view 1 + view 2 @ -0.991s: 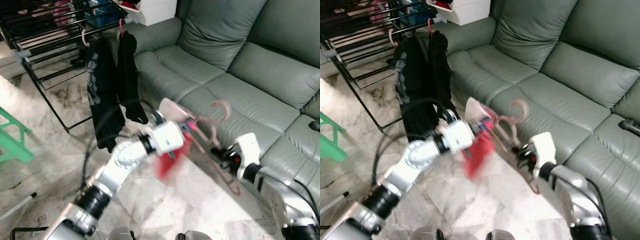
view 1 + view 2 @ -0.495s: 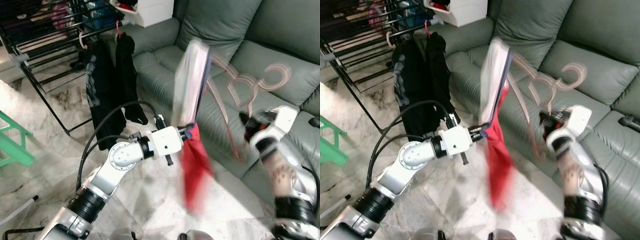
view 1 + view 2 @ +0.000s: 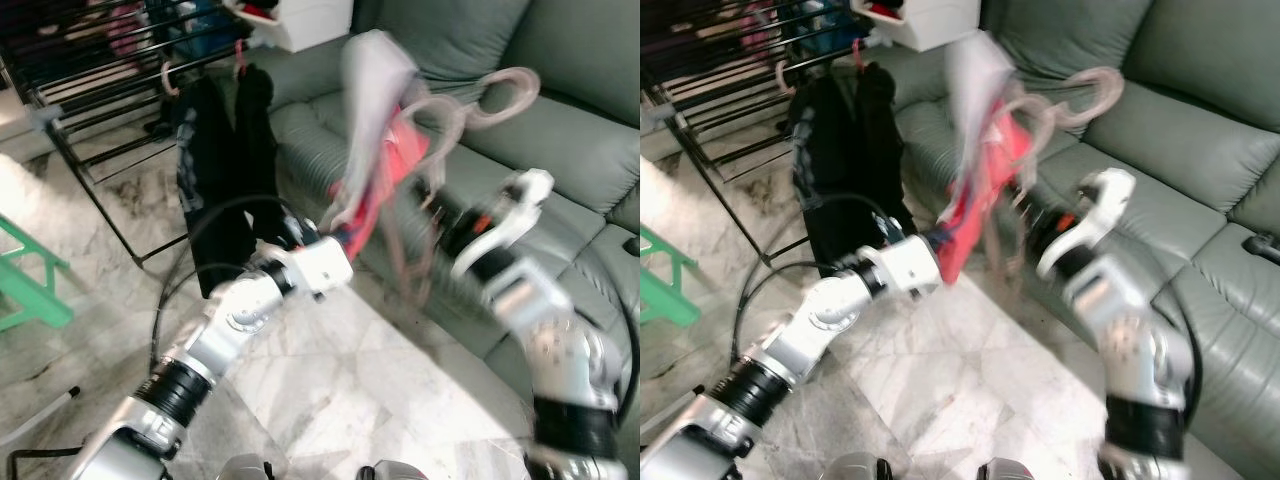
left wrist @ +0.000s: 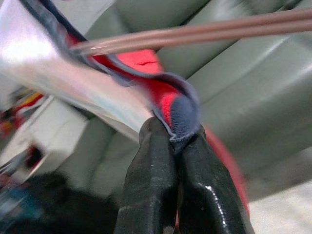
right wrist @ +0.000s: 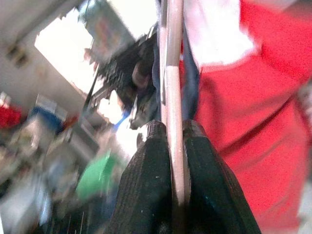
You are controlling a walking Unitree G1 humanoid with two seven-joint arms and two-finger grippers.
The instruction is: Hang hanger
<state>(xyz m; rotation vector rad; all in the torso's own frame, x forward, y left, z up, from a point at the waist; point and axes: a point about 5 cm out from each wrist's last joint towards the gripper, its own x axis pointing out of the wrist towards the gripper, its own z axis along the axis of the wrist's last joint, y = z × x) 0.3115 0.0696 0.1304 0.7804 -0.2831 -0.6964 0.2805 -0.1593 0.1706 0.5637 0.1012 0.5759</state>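
A pink plastic hanger [image 3: 470, 100] carries a red and white garment [image 3: 385, 165], held up in front of the sofa and blurred by motion. My left gripper [image 4: 173, 141] is shut on the garment's dark-trimmed edge. My right gripper [image 5: 170, 134] is shut on the hanger's pink rod, to the right of the garment. The black drying rack [image 3: 95, 75] stands at the back left, with two black garments [image 3: 225, 170] hanging from pink hooks on its rail.
A grey-green leather sofa [image 3: 520, 140] runs along the right and back. A white box [image 3: 310, 20] sits by its arm. A green stool [image 3: 25, 285] is at the left edge. Marble floor [image 3: 330, 390] lies below my arms.
My right arm rose and moved left toward my left gripper with the hanger. The hanger's hook has risen and the garment now bunches higher, instead of dangling down.
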